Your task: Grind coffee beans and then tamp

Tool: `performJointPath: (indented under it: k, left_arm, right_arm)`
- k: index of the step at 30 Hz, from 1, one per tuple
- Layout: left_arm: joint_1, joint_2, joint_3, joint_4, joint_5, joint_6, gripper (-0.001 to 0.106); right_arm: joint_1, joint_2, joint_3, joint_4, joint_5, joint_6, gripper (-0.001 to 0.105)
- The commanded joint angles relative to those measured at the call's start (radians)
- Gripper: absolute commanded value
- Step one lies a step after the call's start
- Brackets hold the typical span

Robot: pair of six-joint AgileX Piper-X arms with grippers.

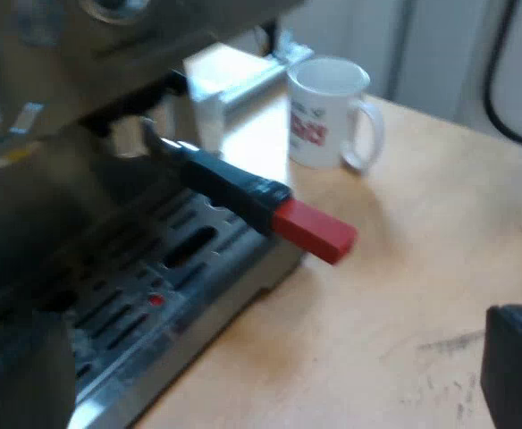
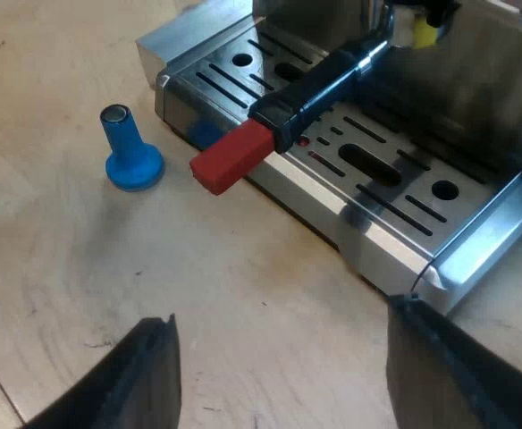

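One coffee machine (image 2: 332,210) and one metal holder (image 2: 315,89). One white mug (image 1: 325,112) and one blue tamper (image 2: 131,152).

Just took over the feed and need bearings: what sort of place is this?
Likely a coffee-making workbench, perhaps a lab: an espresso machine with its red-tipped portafilter handle locked in front, a blue tamper and a white mug on a pale wooden table.

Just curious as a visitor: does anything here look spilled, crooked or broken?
Nothing stands out. The holder sits locked in the machine's front, its red end sticking out. The tamper stands upright on the table, and the mug is upright too. No spill shows.
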Motion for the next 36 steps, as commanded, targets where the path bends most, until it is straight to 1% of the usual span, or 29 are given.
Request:
performJointPath:
  k: [1,5,6,8,9,10,13,14,15,17,19,22,24,26,28,29,30,31,32,33,34,35,36]
  left_arm:
    - [-0.044,0.044,-0.004,-0.018,0.013,0.041,0.093]
    - [-0.093,0.100,-0.004,-0.018,0.029,0.072,0.093]
    - [-0.093,0.100,-0.004,-0.018,0.029,0.072,0.093]
    - [-0.132,0.140,-0.001,-0.018,0.034,0.079,0.093]
    - [-0.132,0.140,-0.001,-0.018,0.034,0.079,0.093]
    - [-0.147,0.157,-0.001,-0.018,0.034,0.079,0.093]
    - [-0.178,0.194,-0.001,-0.018,0.034,0.079,0.093]
    - [-0.187,0.208,-0.001,-0.018,0.034,0.079,0.093]
    - [-0.190,0.213,-0.001,-0.018,0.034,0.079,0.093]
    - [-0.198,0.228,-0.001,-0.018,0.034,0.079,0.093]
    - [-0.206,0.257,-0.001,-0.018,0.034,0.079,0.093]
    - [-0.206,0.288,-0.001,-0.018,0.034,0.079,0.093]
    - [-0.206,0.306,-0.001,-0.020,0.034,0.079,0.093]
    - [-0.206,0.325,-0.001,-0.041,0.034,0.079,0.093]
    - [-0.206,0.331,-0.001,-0.055,0.034,0.079,0.093]
    - [-0.206,0.334,-0.001,-0.063,0.034,0.079,0.092]
    - [-0.206,0.335,-0.001,-0.064,0.034,0.079,0.092]
    - [-0.206,0.334,-0.001,-0.065,0.034,0.079,0.089]
    - [-0.206,0.334,-0.001,-0.062,0.034,0.079,0.082]
    - [-0.206,0.334,-0.001,-0.062,0.034,0.079,0.080]
    - [-0.206,0.334,-0.001,-0.062,0.034,0.079,0.074]
    - [-0.206,0.334,-0.001,-0.062,0.034,0.079,0.071]
    - [-0.206,0.334,-0.001,-0.062,0.034,0.079,0.071]
  right_arm:
    - [0.059,-0.001,0.012,-0.042,0.057,0.012,0.054]
    - [0.143,0.001,0.063,-0.132,0.115,0.074,0.054]
    - [0.163,0.002,0.079,-0.154,0.141,0.088,0.054]
    - [0.225,0.001,0.115,-0.216,0.218,0.115,0.054]
    - [0.225,0.001,0.115,-0.216,0.218,0.115,0.054]
    - [0.274,0.001,0.139,-0.261,0.264,0.128,0.054]
    - [0.358,0.003,0.179,-0.320,0.344,0.151,0.054]
    - [0.387,0.003,0.191,-0.336,0.390,0.179,0.054]
    - [0.399,0.003,0.198,-0.342,0.412,0.192,0.054]
    - [0.464,0.003,0.221,-0.371,0.526,0.261,0.054]
    - [0.523,0.003,0.244,-0.403,0.592,0.289,0.054]
    - [0.612,0.010,0.275,-0.441,0.665,0.297,0.054]
    - [0.654,0.022,0.289,-0.462,0.699,0.316,0.054]
    - [0.722,0.055,0.307,-0.505,0.757,0.346,0.054]
    - [0.770,0.090,0.315,-0.542,0.808,0.355,0.054]
    - [0.798,0.117,0.317,-0.562,0.856,0.354,0.054]
    - [0.807,0.127,0.316,-0.568,0.887,0.354,0.054]
    - [0.831,0.155,0.316,-0.594,0.945,0.361,0.054]
    - [0.852,0.178,0.316,-0.615,0.985,0.367,0.054]
    - [0.860,0.196,0.316,-0.631,1.005,0.377,0.054]
    - [0.872,0.227,0.316,-0.651,1.034,0.413,0.054]
    - [0.880,0.253,0.316,-0.667,1.045,0.455,0.054]
    - [0.881,0.270,0.316,-0.676,1.047,0.478,0.054]
